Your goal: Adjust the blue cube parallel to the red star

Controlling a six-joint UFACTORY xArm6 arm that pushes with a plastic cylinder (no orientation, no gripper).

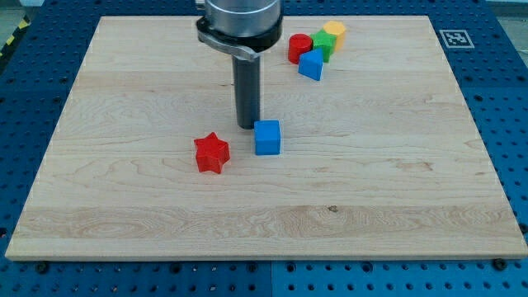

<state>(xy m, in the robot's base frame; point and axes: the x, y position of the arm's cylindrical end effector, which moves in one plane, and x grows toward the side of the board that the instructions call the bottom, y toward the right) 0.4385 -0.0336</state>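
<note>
Blue cube (267, 137) just right of red star (211, 153) on table (371, 206); my tip (247, 125) touching cube's upper-left corner; no claw.

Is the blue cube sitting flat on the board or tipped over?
Flat. The blue cube rests squarely on the wooden board, its top face level, beside the red star. My tip stands just at its upper-left corner.

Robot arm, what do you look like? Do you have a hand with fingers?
No hand or fingers. At the view's top I have a shiny silver-grey round housing with a dark collar under it. A straight dark rod hangs from that, smooth and round like a thick stick. It ends in my tip, flat and plain. No cables or markings show.
</note>
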